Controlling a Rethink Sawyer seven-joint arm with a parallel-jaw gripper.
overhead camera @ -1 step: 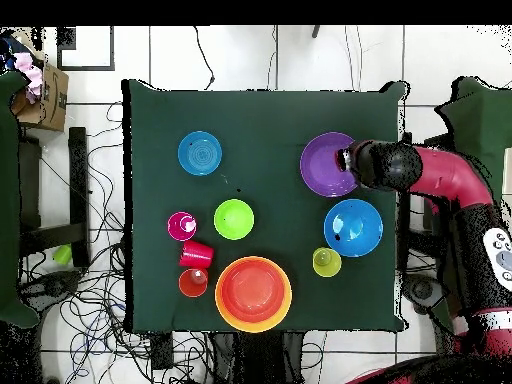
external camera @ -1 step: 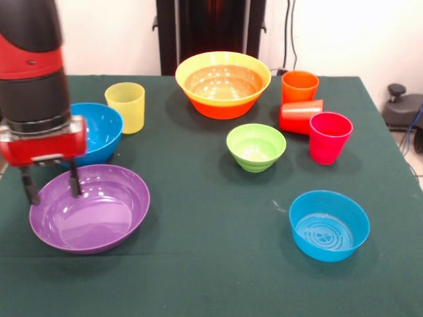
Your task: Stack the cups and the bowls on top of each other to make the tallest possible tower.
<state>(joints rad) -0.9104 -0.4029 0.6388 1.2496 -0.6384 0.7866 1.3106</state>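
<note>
Front view shows you the gripper over the purple bowl's far-left rim, fingers spread with one on each side of the rim. You'll see the other bowls and cups scattered separately on the green table, nothing stacked except the yellow bowl nested in the orange-red bowl.

You get bright, even overhead light; soft shadows beside the fingers, with glare inside the purple bowl.

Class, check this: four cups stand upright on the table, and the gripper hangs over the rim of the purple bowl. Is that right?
Not quite. Three cups stand upright; the red cup lies on its side, as the front view shows. The gripper does hang over the rim of the purple bowl.
</note>
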